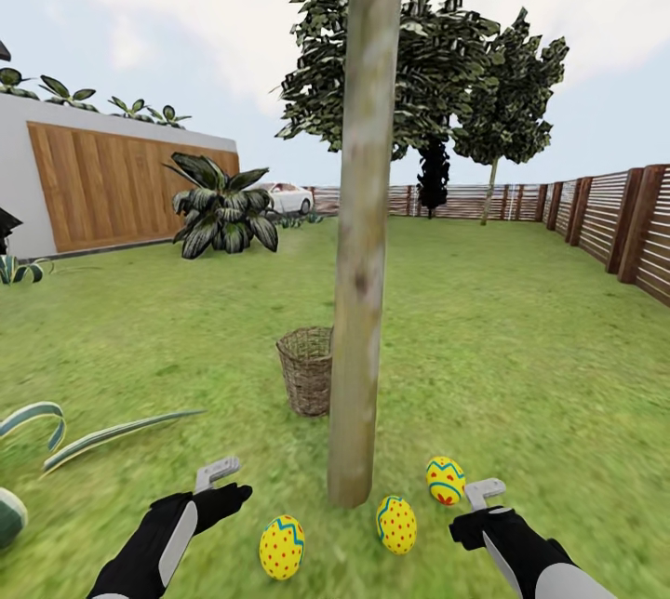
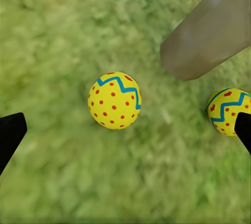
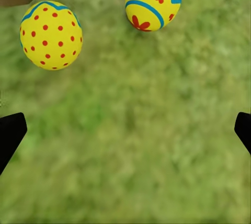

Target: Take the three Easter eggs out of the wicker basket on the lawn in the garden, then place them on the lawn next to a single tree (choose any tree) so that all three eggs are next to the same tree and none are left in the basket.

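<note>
Both tools, left [image 1: 226, 480] and right [image 1: 481, 499], hang wide and empty over three eggs [image 1: 281, 547] [image 1: 396, 525] [image 1: 446, 480] lying near the tree [image 1: 358, 301], basket [image 1: 305, 371] just beyond; task doesn't look done.

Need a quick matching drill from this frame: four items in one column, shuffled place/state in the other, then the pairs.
Items:
1. wicker basket
2. heart-patterned egg
3. left gripper
4. wooden fence

Places/states:
A. open over the lawn, holding nothing
B. along the garden's right edge
C. on the grass right of the tree trunk, near the right gripper
D. upright behind the trunk, partly hidden by it

Pairs: 1-D, 2-C, 3-A, 4-B
</note>
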